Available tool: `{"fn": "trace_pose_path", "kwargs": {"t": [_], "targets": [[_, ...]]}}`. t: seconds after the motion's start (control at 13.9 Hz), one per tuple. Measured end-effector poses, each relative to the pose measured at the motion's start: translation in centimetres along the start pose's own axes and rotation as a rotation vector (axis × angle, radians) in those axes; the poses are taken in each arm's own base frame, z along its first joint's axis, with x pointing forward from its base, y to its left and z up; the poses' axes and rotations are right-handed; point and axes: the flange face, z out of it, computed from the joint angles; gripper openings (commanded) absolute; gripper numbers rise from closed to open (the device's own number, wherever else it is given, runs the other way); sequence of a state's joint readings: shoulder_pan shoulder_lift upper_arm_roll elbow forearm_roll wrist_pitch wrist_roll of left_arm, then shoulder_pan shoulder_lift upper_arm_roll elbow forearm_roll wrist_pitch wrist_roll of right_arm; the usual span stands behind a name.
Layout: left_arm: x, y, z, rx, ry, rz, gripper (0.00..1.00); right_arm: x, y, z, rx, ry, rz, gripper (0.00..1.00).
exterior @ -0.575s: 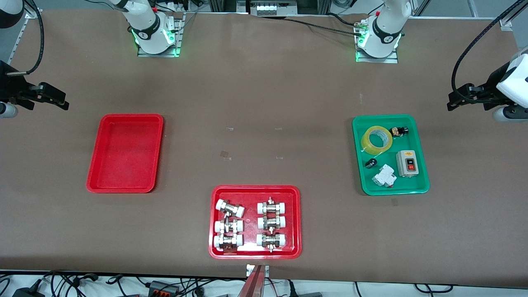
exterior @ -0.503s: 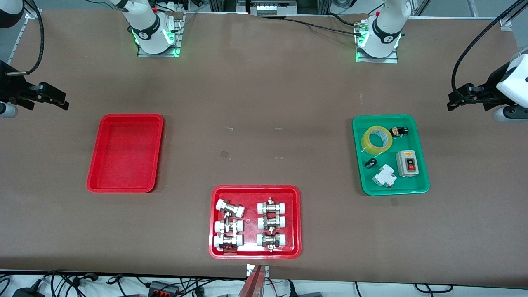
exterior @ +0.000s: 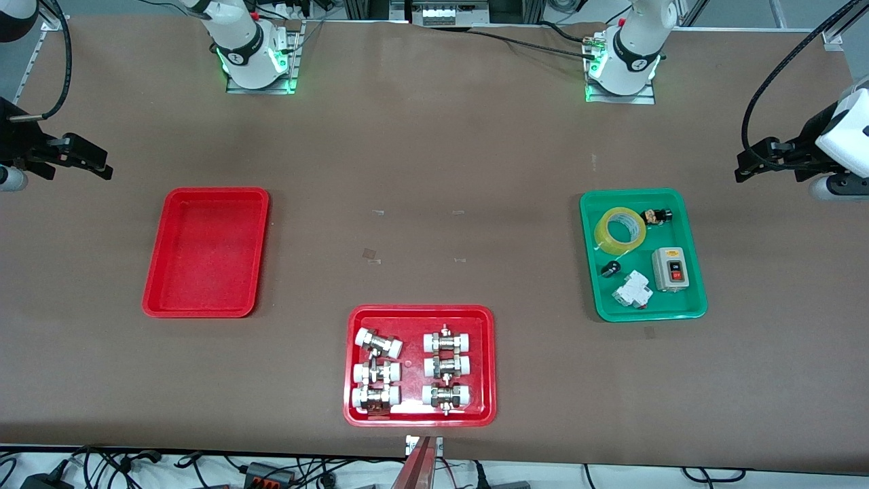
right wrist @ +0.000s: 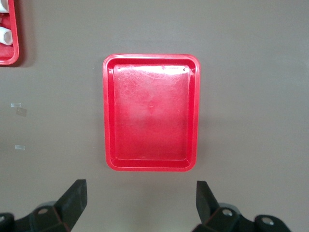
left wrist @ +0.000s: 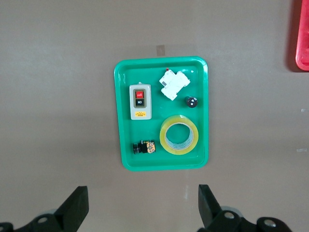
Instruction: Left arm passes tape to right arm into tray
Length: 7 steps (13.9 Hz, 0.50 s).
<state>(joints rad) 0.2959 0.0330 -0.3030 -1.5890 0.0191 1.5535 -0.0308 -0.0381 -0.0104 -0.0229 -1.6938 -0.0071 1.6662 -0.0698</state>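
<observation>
Translucent yellow tape roll (exterior: 620, 231) lies flat in green plastic tray (exterior: 692, 299), hole up for pickup. Left tool (left wrist: 141, 205), right tool (right wrist: 139, 202) hover wide open, empty. Plain red rectangular tray (exterior: 157, 285) awaits roll.

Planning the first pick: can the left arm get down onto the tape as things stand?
Probably yes. The tape lies flat in the green tray, nothing on it; the small dark part sits beside it, apart. The left hand is open over the table next to that tray, with nothing between.
</observation>
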Motion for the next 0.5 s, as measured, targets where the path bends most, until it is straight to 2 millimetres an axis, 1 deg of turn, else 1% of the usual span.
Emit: {"fn": "trace_pose_path", "kwargs": {"t": [0.5], "targets": [[0.24,0.02,-0.13,-0.002,0.019,0.000,1.00,0.00,-0.01,0.00,0.000,0.000,0.000,1.00]]}}
